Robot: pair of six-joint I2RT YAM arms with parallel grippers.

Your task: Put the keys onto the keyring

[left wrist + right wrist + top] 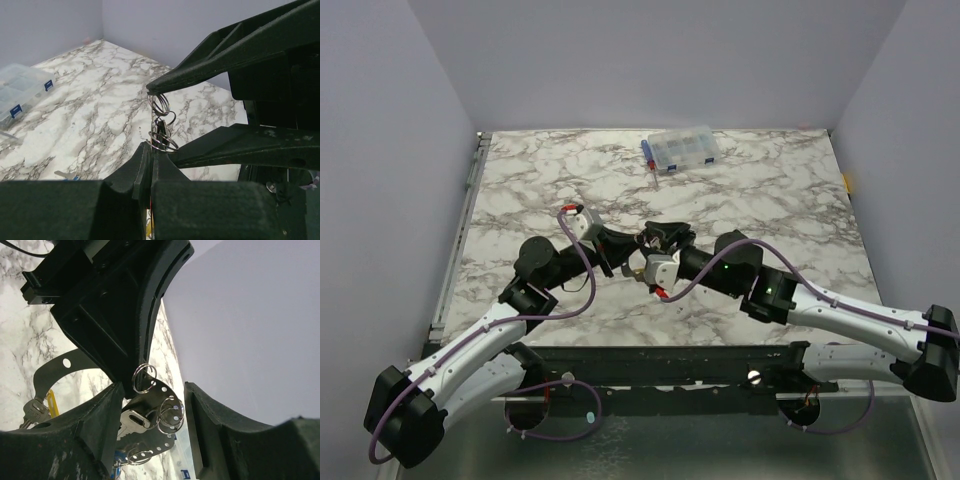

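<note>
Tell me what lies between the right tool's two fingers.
In the right wrist view, a cluster of silver rings and a silver key sit in the gap between the fingers of the right tool, which stand apart.

My overhead view looks down from the marble table's (pixel 770 200) near edge; both close wrist views share the split keyrings (pixel 161 106).

The table (pixel 780 200) has a smooth, marble-patterned finish. At upper centre, the compartment box (pixel 682 149) is clear plastic. The split rings (pixel 144 378) are shiny silver metal. The right gripper (pixel 152 390) has matt black, scuffed fingers (pixel 97 425).
</note>
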